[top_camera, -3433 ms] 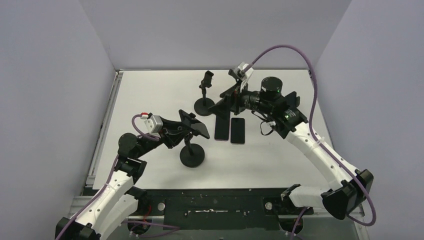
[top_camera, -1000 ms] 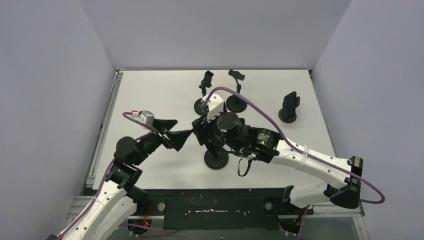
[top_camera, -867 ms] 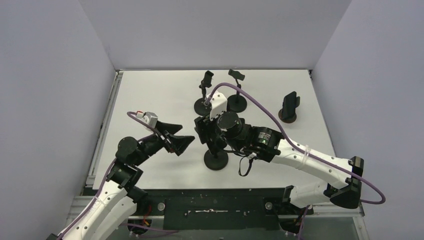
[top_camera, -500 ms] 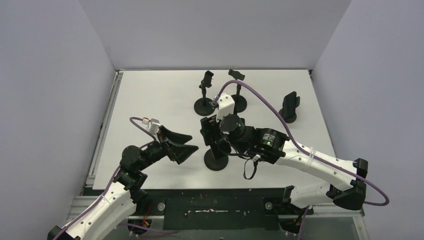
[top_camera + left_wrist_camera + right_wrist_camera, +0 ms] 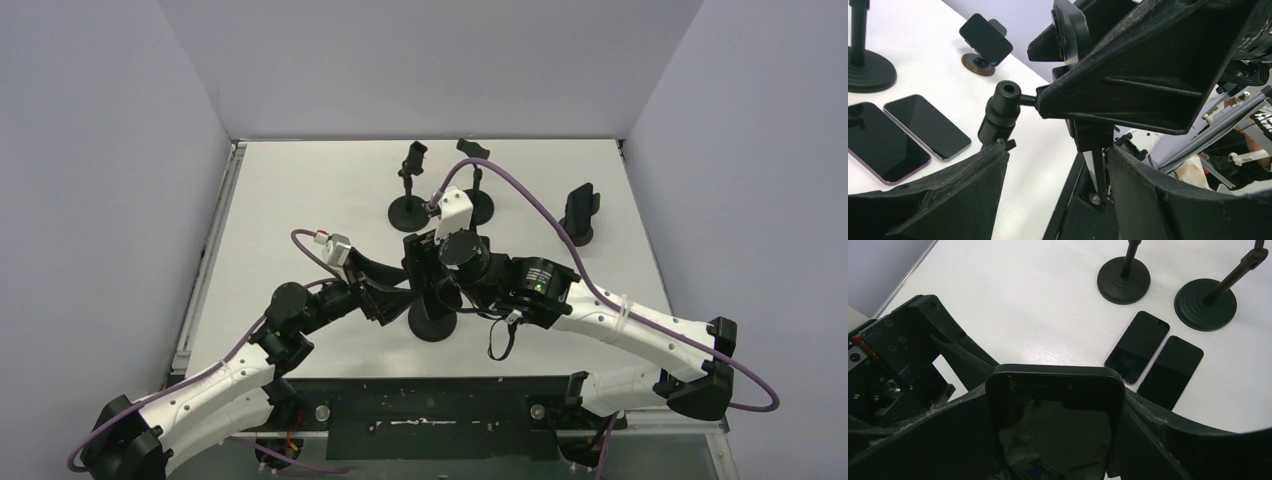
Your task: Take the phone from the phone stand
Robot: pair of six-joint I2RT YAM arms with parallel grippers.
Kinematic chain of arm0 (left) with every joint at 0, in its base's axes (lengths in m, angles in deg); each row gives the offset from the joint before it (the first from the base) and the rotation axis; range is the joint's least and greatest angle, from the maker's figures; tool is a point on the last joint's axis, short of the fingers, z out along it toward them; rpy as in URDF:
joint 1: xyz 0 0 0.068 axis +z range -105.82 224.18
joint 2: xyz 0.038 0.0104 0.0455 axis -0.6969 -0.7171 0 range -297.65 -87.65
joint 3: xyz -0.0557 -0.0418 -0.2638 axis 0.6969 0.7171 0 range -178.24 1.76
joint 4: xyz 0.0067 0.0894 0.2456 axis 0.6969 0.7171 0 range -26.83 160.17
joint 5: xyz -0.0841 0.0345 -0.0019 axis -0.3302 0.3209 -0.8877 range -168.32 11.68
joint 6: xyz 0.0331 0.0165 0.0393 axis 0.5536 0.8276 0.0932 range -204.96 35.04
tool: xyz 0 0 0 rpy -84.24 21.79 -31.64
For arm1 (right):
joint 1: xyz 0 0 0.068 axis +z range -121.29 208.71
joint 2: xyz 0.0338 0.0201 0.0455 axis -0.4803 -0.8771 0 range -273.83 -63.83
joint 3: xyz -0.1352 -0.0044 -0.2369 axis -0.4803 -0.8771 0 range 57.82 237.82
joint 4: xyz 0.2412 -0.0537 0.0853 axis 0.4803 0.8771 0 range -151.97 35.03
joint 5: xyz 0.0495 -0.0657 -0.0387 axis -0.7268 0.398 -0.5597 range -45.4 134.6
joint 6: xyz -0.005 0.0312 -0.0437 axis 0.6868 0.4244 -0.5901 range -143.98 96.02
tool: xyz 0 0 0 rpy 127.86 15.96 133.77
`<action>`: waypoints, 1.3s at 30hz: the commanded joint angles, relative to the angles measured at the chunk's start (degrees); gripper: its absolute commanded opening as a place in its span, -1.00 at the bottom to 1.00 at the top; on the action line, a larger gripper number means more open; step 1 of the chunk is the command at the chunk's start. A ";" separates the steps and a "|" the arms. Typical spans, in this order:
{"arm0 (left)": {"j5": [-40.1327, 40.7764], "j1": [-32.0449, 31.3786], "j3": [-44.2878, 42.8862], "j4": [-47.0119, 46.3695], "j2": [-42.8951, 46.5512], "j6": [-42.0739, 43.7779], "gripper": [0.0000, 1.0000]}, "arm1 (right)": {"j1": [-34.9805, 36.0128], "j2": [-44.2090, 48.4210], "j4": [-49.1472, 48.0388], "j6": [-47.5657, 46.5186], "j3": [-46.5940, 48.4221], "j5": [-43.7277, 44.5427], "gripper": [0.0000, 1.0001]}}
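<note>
The black phone [image 5: 1055, 430] stands upright between the fingers of my right gripper [image 5: 1055, 390], which is shut on its two long edges. From above, that gripper [image 5: 425, 275] hangs over the phone stand, whose round black base [image 5: 432, 320] shows just below it. My left gripper [image 5: 395, 295] has come in from the left at the stand's neck. In the left wrist view its jaws [image 5: 1058, 155] are apart, with the stand's black joint knob [image 5: 1003, 107] by the left finger and a thin clamp arm [image 5: 1095, 160] between them. Nothing is gripped there.
Two dark phones [image 5: 1138, 347] [image 5: 1170, 372] lie flat side by side on the white table. Behind them stand two more black stands with round bases [image 5: 408, 210] [image 5: 475, 207]. A small brown-based holder with a phone [image 5: 578, 212] sits at the back right.
My left arm has swung right, from well left of the stand to its neck, and its jaws have opened wider. The right gripper has moved to the phone and closed on it.
</note>
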 commanded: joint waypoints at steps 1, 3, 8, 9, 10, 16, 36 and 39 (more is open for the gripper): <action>2.77 -0.36 -3.14 -7.56 -1.01 2.14 0.38 | 0.86 1.43 -3.07 1.89 0.11 0.65 -0.44; 2.45 -0.43 -3.23 -8.79 -1.62 2.15 0.37 | 0.85 1.33 -3.30 1.99 -0.04 0.49 -0.43; 1.71 -1.23 -3.89 -10.31 -3.01 2.63 0.38 | 0.95 0.73 -3.52 2.13 0.17 0.23 -0.43; 1.87 -1.52 -3.98 -10.51 -3.06 2.75 0.40 | 0.95 0.68 -3.66 2.09 0.21 0.21 -0.43; 1.88 -1.72 -4.02 -10.89 -3.13 2.77 0.42 | 0.98 0.47 -3.68 2.15 0.29 0.20 -0.43; 1.93 -2.36 -3.94 -12.54 -3.67 2.45 0.40 | 0.98 0.27 -3.78 2.40 0.19 0.29 -0.41; 4.09 -2.60 5.61 -32.34 -8.09 -4.75 -1.00 | -1.36 4.87 -7.68 6.33 -6.53 -0.95 -1.00; 5.19 -2.62 7.54 -37.21 -9.96 -6.94 -1.00 | -3.25 7.05 -10.73 8.23 -9.86 -4.02 -1.00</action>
